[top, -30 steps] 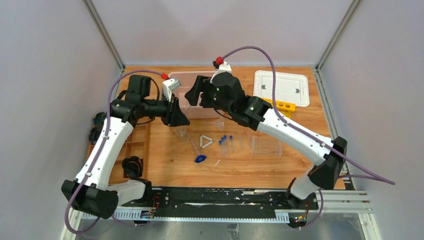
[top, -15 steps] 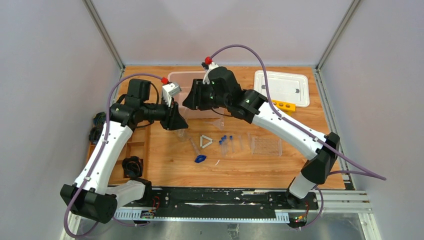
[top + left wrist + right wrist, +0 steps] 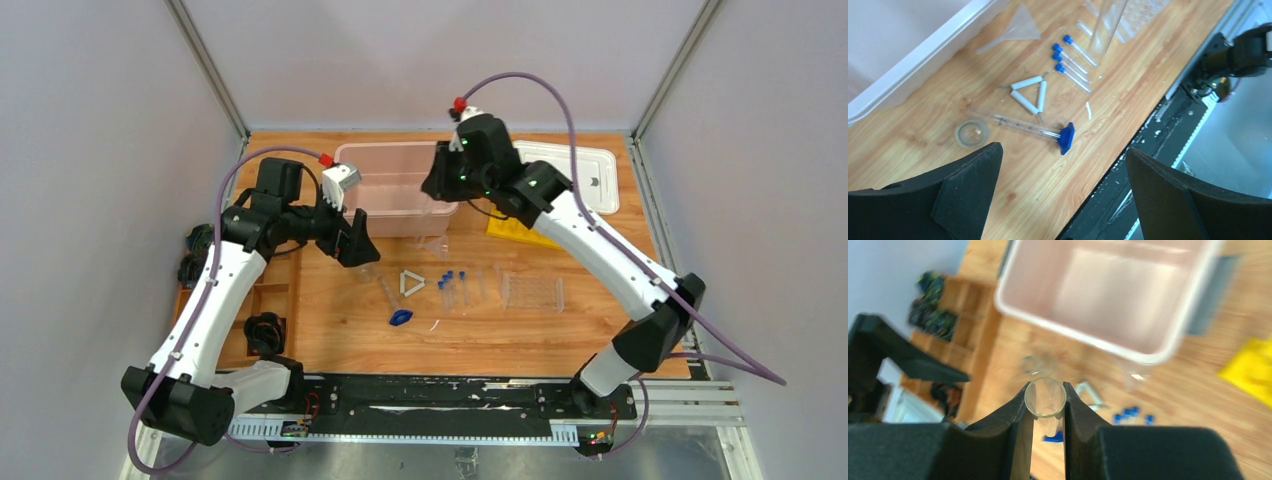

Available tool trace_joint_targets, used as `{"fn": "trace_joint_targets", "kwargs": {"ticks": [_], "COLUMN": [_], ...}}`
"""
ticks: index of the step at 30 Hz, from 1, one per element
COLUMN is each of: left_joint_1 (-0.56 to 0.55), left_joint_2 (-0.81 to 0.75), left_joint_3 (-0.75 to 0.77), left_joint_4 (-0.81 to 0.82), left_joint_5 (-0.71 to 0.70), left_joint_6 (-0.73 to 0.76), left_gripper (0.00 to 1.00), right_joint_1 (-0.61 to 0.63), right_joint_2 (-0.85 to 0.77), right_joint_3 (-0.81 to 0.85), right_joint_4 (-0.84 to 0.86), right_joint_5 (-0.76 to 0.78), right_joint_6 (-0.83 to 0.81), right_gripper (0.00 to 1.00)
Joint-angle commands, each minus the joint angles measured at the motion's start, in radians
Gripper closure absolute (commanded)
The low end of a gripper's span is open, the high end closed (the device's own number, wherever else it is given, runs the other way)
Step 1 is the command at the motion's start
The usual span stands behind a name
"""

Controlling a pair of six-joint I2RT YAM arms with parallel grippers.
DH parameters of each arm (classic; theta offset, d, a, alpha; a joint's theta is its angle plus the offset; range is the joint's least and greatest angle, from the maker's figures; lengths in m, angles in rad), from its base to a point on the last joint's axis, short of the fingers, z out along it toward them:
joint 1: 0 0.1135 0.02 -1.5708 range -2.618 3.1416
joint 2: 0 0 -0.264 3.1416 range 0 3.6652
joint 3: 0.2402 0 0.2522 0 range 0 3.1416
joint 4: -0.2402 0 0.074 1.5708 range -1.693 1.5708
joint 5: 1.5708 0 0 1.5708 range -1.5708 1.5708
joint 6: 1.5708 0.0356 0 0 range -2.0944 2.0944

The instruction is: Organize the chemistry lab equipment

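Observation:
My right gripper (image 3: 1045, 389) is shut on a clear open-mouthed tube (image 3: 1046, 406), seen end-on; in the top view this right gripper (image 3: 436, 198) hangs by the pink bin's right front corner. The left gripper (image 3: 1063, 200) stands wide open over bare wood, holding nothing, left of the loose items (image 3: 358, 245). Below it lie a small clear beaker (image 3: 971, 133), a clear measuring cylinder with a blue base (image 3: 1066, 137), a white triangle (image 3: 1031, 93), blue-capped tubes (image 3: 1072, 62) and a funnel (image 3: 1020, 27). A clear rack (image 3: 532, 291) and a yellow rack (image 3: 518, 229) sit to the right.
The pink bin (image 3: 392, 215) stands at the back centre, between the two grippers. A white lid (image 3: 590, 170) lies at the back right. A wooden tray with dark parts (image 3: 262, 300) runs along the left edge. A black rail (image 3: 430, 390) borders the near edge.
The left gripper has opened. The right gripper has shut on the clear tube and swung right, away from the left gripper, carrying the tube.

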Motion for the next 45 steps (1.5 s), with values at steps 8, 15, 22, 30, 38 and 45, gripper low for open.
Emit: {"fn": "trace_joint_targets", "kwargs": {"ticks": [8,15,22,30,38,45], "left_joint_1": [-0.001,-0.001,0.002,0.004,0.013,0.014], "left_joint_2": [0.039,0.073,0.073,0.083,0.081,0.078], "left_joint_3": [0.102,0.116,0.109,0.134,0.141,0.134], "left_joint_4": [-0.045,-0.068,-0.096,-0.097,-0.098,-0.098], "left_joint_5": [-0.226,-0.414,-0.448,-0.444,-0.453,-0.452], "left_joint_6": [-0.020,-0.016,0.015,-0.003,-0.011,-0.006], "left_gripper": [0.00,0.00,0.00,0.00,0.00,0.00], "right_joint_1": [-0.289,-0.343,-0.418,-0.459,-0.473,-0.478], "right_joint_2": [-0.289,-0.315,-0.274,-0.264,-0.229,-0.213], "right_joint_3": [-0.167,-0.408,-0.503,-0.604,-0.650,-0.664], "right_joint_4": [-0.004,0.284,0.399,0.535,0.634,0.661], "right_joint_5": [0.516,0.643,0.622,0.516,0.471,0.463], "right_joint_6": [-0.287,-0.439,-0.472,-0.454,-0.432,-0.435], "right_gripper": [1.00,1.00,1.00,1.00,1.00,1.00]}}
